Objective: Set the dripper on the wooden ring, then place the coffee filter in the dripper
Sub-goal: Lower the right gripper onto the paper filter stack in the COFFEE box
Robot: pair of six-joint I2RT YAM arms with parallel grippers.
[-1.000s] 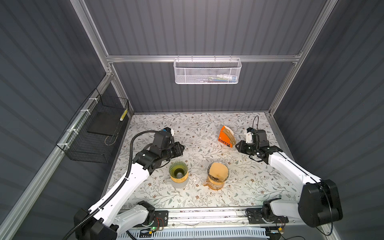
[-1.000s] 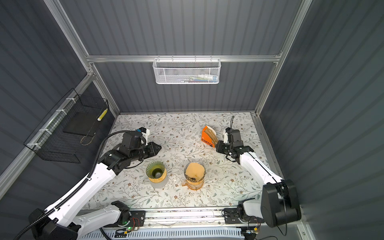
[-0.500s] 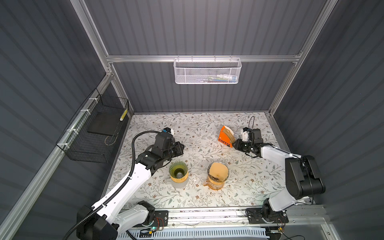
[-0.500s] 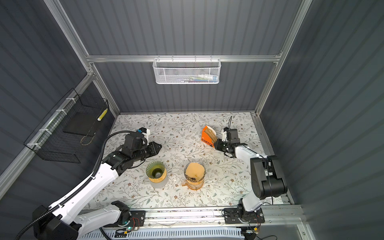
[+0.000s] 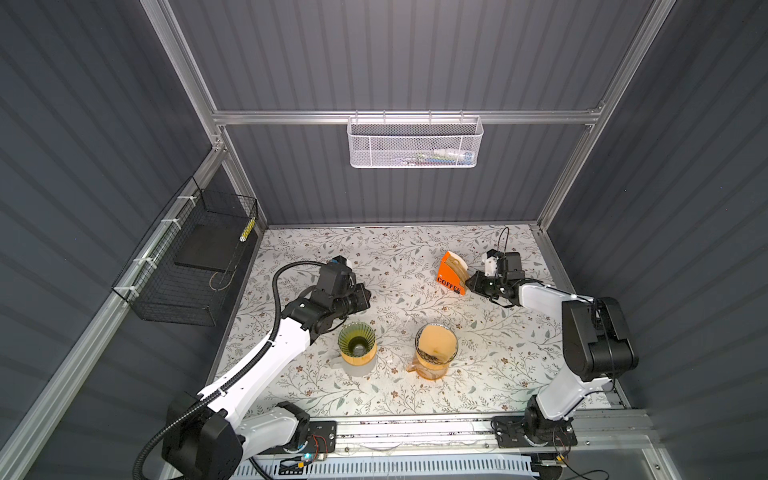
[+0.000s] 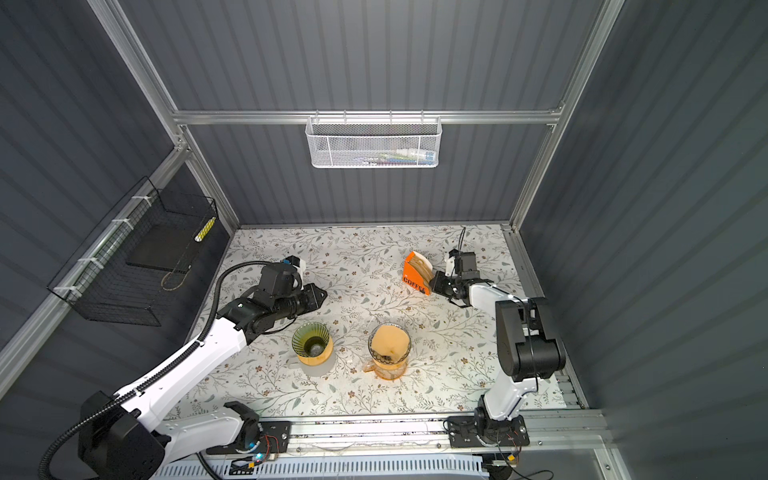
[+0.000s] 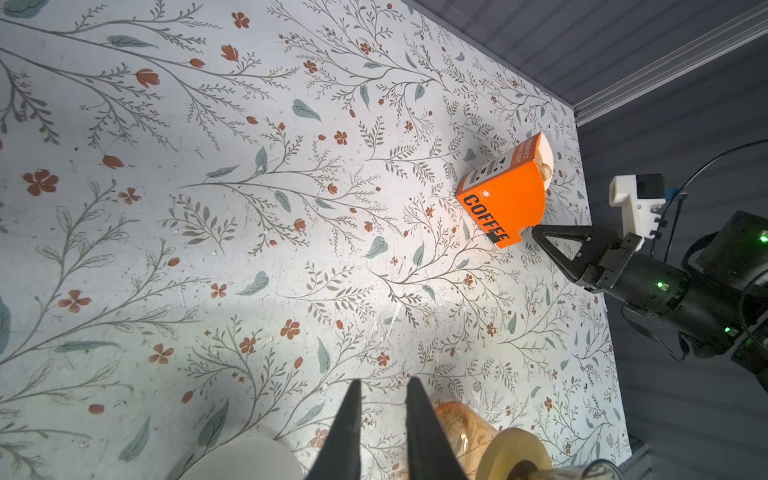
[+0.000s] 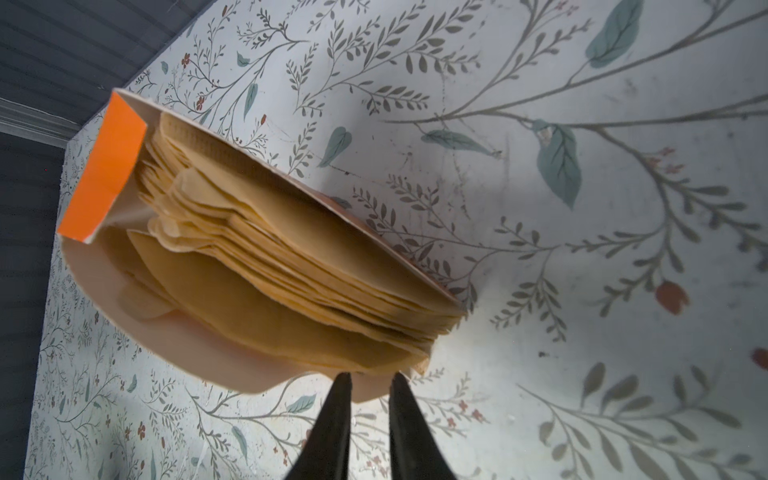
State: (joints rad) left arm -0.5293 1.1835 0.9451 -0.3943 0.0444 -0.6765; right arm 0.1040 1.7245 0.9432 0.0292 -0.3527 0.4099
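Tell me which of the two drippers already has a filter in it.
The amber dripper: a tan filter lines it. The green dripper beside it shows a bare ribbed inside.

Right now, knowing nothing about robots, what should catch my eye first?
The orange COFFEE box, stuffed with brown paper filters, sits at the table's far right, the right gripper at its mouth. Nearer the front stand a green dripper and an amber dripper already holding a filter.

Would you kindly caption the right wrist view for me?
Right gripper, jaws narrowly apart, at coffee filters in the orange box.
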